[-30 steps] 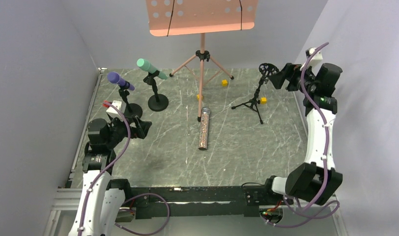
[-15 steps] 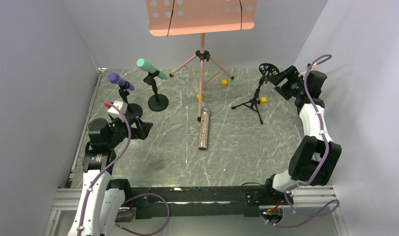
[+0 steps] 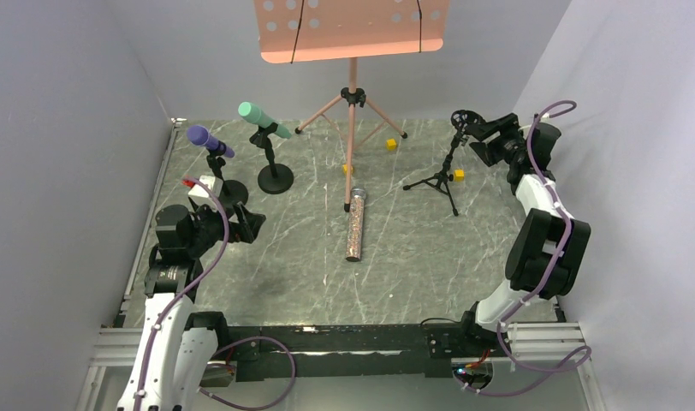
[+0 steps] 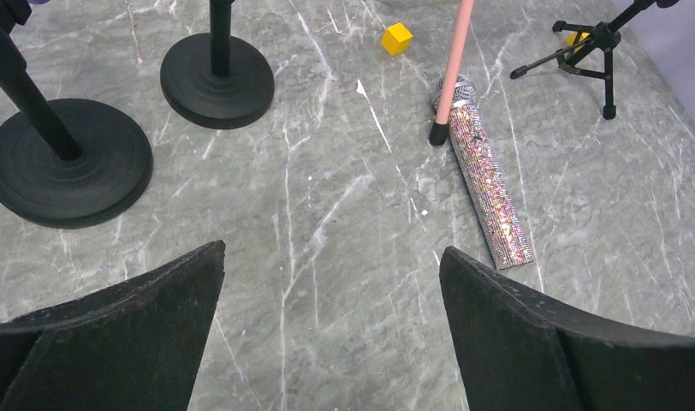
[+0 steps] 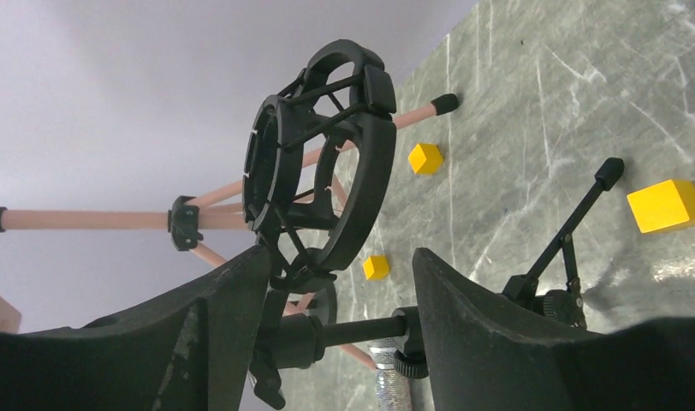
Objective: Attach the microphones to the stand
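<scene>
Two microphones mounted, the third flat on the table [image 3: 284,257]

Left pincer [image 4: 331,257] hangs released. Mid-table, the glittery microphone [image 4: 490,193] lies by the music stand [image 3: 353,94] foot. Farther off, the purple microphone [image 3: 209,141] and mint-green microphone [image 3: 263,120] sit clipped. Right pincer [image 5: 340,265], released, straddles the shock-mount ring [image 5: 370,180]. Likely next: grasp that ring.

Your L hand [image 4: 331,257] hovers over the table, fingers wide apart. R hand [image 3: 488,137] is up far right, also wide apart, R arm [image 3: 541,248] folded.
</scene>
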{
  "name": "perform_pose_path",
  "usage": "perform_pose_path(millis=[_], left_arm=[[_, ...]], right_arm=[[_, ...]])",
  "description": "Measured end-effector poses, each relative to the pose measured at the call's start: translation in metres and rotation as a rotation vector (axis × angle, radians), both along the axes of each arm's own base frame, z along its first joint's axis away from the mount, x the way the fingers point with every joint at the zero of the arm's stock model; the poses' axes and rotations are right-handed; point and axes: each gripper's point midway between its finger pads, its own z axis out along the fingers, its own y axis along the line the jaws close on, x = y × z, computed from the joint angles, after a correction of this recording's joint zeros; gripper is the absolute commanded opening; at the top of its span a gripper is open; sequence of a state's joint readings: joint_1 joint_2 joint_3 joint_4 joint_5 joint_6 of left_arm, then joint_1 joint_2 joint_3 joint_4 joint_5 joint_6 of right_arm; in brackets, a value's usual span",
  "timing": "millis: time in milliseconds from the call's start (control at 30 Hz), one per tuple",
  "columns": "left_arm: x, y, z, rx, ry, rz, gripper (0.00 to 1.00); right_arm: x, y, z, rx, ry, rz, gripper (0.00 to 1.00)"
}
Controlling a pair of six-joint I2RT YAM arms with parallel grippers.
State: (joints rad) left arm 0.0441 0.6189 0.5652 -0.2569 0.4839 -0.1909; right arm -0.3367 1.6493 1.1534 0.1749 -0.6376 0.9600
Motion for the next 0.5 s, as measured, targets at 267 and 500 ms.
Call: perform_pose_path(millis=[267, 500], left_arm=[[0.001, 0.002, -0.002, 0.015, 0.0, 0.007, 0.99], [0.001, 0.003, -0.002, 0.016, 0.002, 0.009, 0.99]], right_arm=[[0.005, 0.004, 0.01, 0.081, -0.044, 0.0, 0.47], [0.007, 0.005, 0.009, 0.147, -0.053, -0.008, 0.32]])
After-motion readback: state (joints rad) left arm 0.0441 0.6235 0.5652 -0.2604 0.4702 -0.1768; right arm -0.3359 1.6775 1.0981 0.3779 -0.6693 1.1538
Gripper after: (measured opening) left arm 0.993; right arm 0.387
